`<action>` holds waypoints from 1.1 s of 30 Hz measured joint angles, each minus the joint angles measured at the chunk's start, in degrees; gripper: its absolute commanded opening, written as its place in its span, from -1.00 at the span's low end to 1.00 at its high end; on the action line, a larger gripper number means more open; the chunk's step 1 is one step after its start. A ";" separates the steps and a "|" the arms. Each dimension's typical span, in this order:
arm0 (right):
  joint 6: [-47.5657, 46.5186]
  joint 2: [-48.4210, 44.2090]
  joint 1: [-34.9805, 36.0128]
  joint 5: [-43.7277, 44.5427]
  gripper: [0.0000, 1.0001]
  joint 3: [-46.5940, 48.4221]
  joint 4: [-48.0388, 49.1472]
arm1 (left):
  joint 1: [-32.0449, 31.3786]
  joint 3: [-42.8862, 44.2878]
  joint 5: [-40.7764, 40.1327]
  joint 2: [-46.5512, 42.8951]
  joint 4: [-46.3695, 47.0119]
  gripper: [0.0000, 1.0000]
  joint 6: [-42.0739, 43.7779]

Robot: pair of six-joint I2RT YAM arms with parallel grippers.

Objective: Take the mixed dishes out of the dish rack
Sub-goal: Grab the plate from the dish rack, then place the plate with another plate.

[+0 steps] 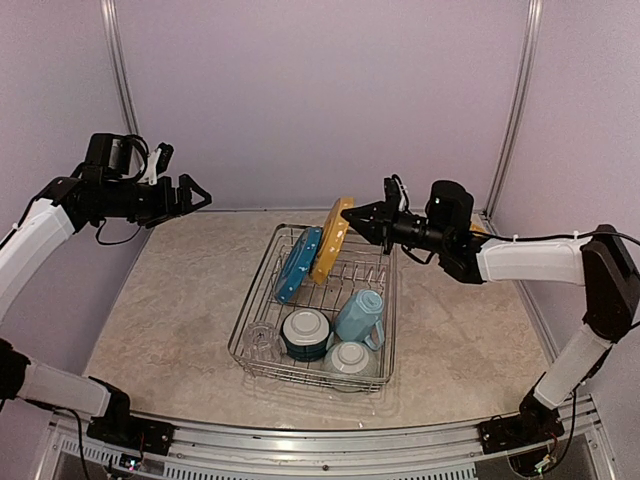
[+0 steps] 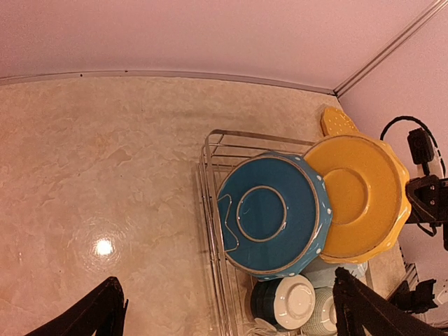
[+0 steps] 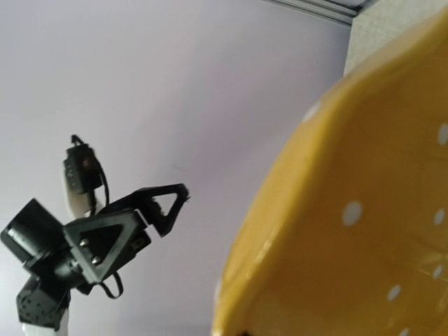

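Note:
The silver wire dish rack [image 1: 262, 290] stands mid-table. In it a blue plate [image 1: 298, 263] leans upright, with a clear glass [image 1: 260, 340], a dark teal bowl, a pale bowl [image 1: 305, 332] [image 1: 350, 358] and a light blue mug [image 1: 360, 316] at the near end. My right gripper [image 1: 352, 213] is shut on the top rim of a yellow-orange plate [image 1: 332, 238], tilted beside the blue plate; this plate fills the right part of the right wrist view [image 3: 350, 224]. My left gripper [image 1: 195, 195] is open and empty, high at the far left. Its view shows the blue plate [image 2: 273, 213], the held plate [image 2: 360, 196] and the rack [image 2: 210, 182].
A second yellow-orange plate [image 2: 336, 120] lies on the table at the far right corner, behind my right arm [image 1: 520, 258]. Pale walls close the back and both sides. The left gripper [image 3: 105, 238] shows against the wall in the right wrist view.

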 measured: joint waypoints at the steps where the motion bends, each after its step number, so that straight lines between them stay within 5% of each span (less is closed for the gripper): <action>1: -0.72 -0.85 -0.02 0.07 -1.00 0.02 -0.85 | 0.00 0.00 0.02 0.02 0.00 0.98 0.00; 18: -14.53 -9.49 -2.71 2.12 -1.00 5.90 -19.32 | 0.00 0.00 0.44 0.44 0.00 0.98 -0.20; 33: -23.54 -11.72 -21.42 1.62 -1.00 13.70 -33.38 | 0.00 0.00 0.79 0.52 0.00 0.98 -0.37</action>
